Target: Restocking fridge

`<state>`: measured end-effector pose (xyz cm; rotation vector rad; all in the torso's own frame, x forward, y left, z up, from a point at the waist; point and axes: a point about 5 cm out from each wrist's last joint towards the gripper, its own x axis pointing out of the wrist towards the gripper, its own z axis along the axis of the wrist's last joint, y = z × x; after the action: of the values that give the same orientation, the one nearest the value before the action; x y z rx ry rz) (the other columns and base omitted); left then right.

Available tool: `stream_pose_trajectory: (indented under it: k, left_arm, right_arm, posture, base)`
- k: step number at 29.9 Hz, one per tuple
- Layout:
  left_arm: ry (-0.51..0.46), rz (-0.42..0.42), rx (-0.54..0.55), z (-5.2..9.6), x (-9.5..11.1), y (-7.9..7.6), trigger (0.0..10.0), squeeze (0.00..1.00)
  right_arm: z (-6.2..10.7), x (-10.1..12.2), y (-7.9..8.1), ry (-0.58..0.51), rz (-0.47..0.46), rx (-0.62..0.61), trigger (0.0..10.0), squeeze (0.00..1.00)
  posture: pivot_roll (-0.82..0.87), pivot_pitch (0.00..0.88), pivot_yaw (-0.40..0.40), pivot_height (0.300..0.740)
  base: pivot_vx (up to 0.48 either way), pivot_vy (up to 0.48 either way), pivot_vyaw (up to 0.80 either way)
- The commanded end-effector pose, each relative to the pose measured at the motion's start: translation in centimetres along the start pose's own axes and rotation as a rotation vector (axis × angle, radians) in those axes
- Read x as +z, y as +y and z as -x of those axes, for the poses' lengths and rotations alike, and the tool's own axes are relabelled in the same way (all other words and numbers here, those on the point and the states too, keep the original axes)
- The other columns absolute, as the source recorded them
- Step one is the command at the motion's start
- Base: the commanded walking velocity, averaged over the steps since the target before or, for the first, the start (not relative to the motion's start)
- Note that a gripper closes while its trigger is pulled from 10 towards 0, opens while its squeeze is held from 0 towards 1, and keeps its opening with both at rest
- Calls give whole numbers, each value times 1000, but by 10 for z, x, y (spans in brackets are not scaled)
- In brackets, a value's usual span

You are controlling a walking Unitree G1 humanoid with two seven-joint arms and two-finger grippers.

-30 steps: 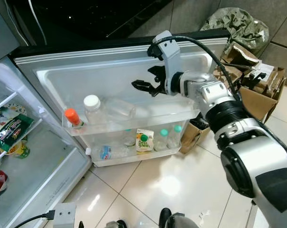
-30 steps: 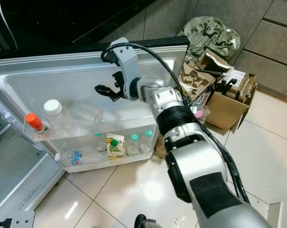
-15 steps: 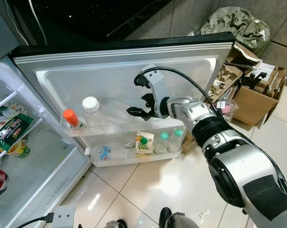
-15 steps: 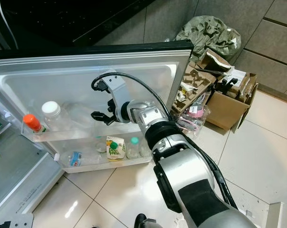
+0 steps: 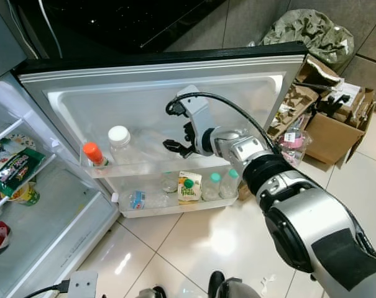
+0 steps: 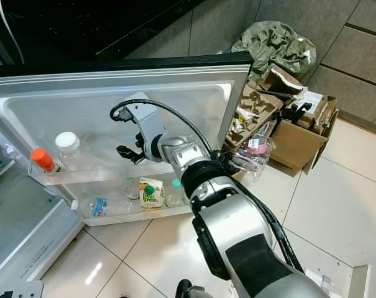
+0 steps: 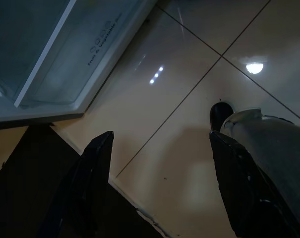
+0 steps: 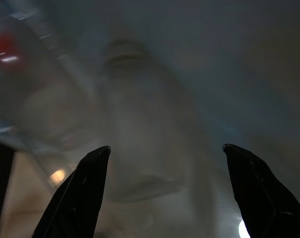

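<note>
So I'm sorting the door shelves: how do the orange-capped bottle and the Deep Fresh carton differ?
The orange-capped bottle sits on the upper door shelf, at its end near the fridge body; the carton sits on the lower shelf. The bottle's cap is orange, the carton's green. The bottle leans; the carton stands upright. Both are stocked in the door.

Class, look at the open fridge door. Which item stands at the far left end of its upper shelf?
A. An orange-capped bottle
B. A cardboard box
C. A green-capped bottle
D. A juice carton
A: the orange-capped bottle stands at the left end of the upper door shelf, next to the white-lidded jar; the green-capped bottles and the carton sit in the lower shelf.
</note>
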<state>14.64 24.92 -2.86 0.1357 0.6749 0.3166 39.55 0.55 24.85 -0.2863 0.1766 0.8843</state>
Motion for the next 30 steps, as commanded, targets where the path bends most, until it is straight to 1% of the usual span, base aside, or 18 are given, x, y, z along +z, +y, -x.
stream_pose_trajectory:
  k: [1, 3, 5, 6, 8, 10, 12, 18, 20, 22, 24, 26, 28, 29, 30]
  left_arm:
    - [40, -15, 28, 6, -12, 10, 10000, 0]
    - [41, -14, 29, 7, -13, 10, 10000, 0]
    - [43, -15, 31, 7, -13, 10, 10000, 0]
    - [43, -15, 31, 7, -13, 10, 10000, 0]
    - [43, -17, 31, 7, -13, 11, 10000, 0]
    - [41, -17, 34, 8, -13, 12, 10000, 0]
    - [39, -16, 38, 8, -12, 13, 10000, 0]
    - [41, -15, 50, 11, -14, 17, 10000, 0]
    - [43, -16, 55, 13, -15, 20, 10000, 0]
    - [44, -16, 63, 16, -16, 22, 10000, 0]
    - [45, -16, 65, 16, -16, 23, 10000, 0]
    - [46, -15, 68, 18, -17, 24, 10000, 0]
    - [46, -15, 69, 18, -18, 24, 10000, 0]
    - [47, -16, 70, 19, -18, 25, 10000, 0]
    - [47, -16, 70, 19, -18, 25, 10000, 0]
  right_arm:
    - [-4, -4, 9, 15, 25, 55, 10000, 0]
    - [-5, -4, 11, 13, 28, 73, 10000, 0]
    - [-8, -3, 19, 22, 54, 128, 10000, 0]
    - [-8, -3, 19, 22, 54, 128, 10000, 0]
    - [-10, -5, 24, 40, 79, 153, 10000, 0]
    - [-12, -11, 25, 75, 114, 109, 10000, 0]
    - [-12, -15, 25, 91, 129, 95, 10000, 0]
    - [-12, -26, 24, 136, 142, 82, 10000, 0]
    - [-12, -31, 24, 155, 139, 83, 10000, 0]
    - [-11, -39, 22, 177, 94, 70, 10000, 0]
    - [-10, -41, 22, 181, 85, 68, 10000, 0]
    - [-9, -45, 21, 189, 38, 87, 10000, 0]
    - [-8, -45, 20, 191, 26, 92, 10000, 0]
    - [-7, -47, 18, 191, 3, 73, 10000, 0]
    - [-7, -47, 18, 191, 3, 73, 10000, 0]
  posture:
    - [46, 343, -38, 710]
    - [47, 344, -38, 710]
    - [51, 347, -38, 710]
    - [51, 347, -38, 710]
    - [51, 347, -38, 710]
    - [66, 349, -40, 710]
    - [66, 349, -40, 710]
    - [91, 357, -51, 710]
    - [96, 358, -52, 710]
    - [114, 360, -60, 710]
    - [114, 360, -60, 710]
    - [117, 363, -65, 710]
    - [117, 363, -65, 710]
    - [119, 366, -66, 710]
    - [119, 366, -66, 710]
  base:
    - [0, 0, 0]
    - [0, 0, 0]
    - [0, 0, 0]
    - [0, 0, 0]
    - [0, 0, 0]
    - [0, 0, 0]
    - [0, 0, 0]
    - [0, 0, 0]
    - [0, 0, 0]
    - [0, 0, 0]
    - [0, 0, 0]
    - [0, 0, 0]
    - [0, 0, 0]
    - [0, 0, 0]
    - [0, 0, 0]
